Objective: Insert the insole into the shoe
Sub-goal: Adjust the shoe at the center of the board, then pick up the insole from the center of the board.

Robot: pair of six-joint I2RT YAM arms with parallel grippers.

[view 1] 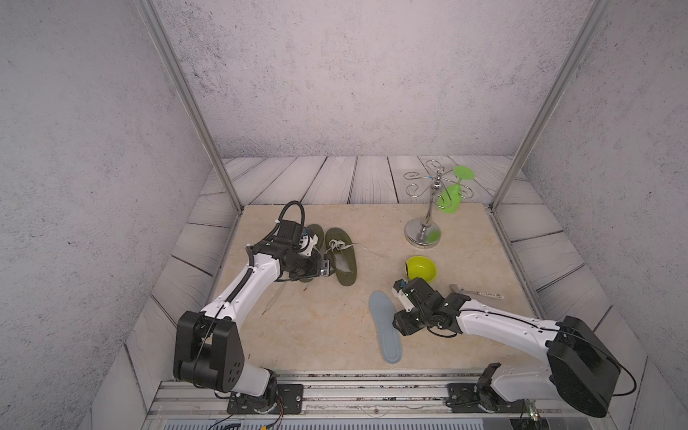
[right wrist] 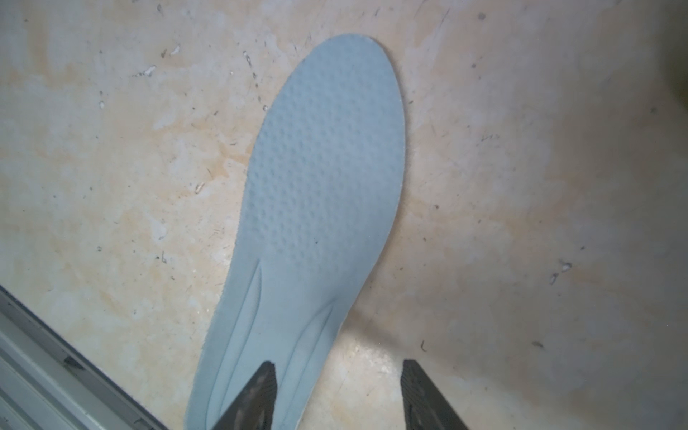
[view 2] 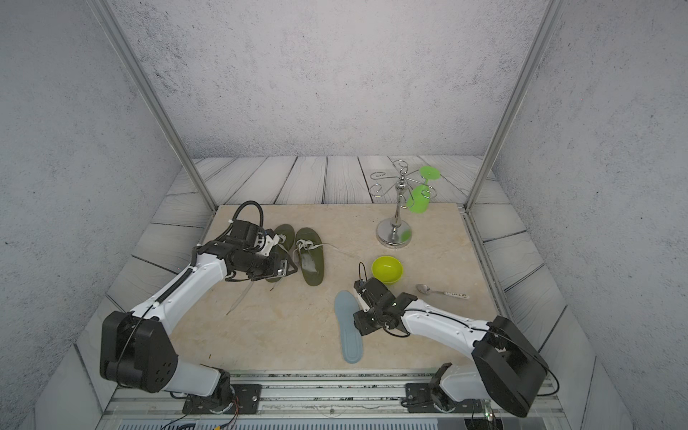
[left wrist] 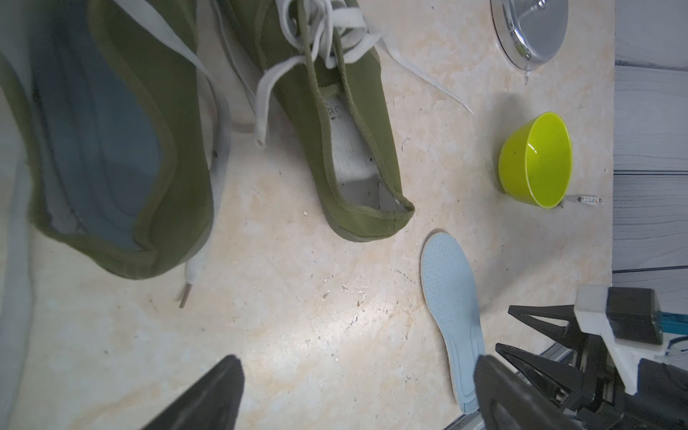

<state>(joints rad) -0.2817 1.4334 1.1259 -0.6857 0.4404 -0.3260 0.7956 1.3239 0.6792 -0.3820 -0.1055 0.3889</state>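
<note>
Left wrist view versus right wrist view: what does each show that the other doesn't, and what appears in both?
Only left wrist: an olive shoe with a blue interior, a laced olive shoe, the yellow-green bowl, the chrome stand base and the open left gripper. Only right wrist: one finger of the right gripper over the light-blue insole, the other over the marble table. Both: that insole lying flat on the table, the right gripper half open at its edge.

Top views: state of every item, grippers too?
insole: flat on table, unheld
laced shoe: no insole inside
other shoe: blue insole inside
bowl: upright, empty
green glass: hanging inverted on rack
spoon: lying flat
left gripper: open, empty
right gripper: half open, straddling insole edge
</note>
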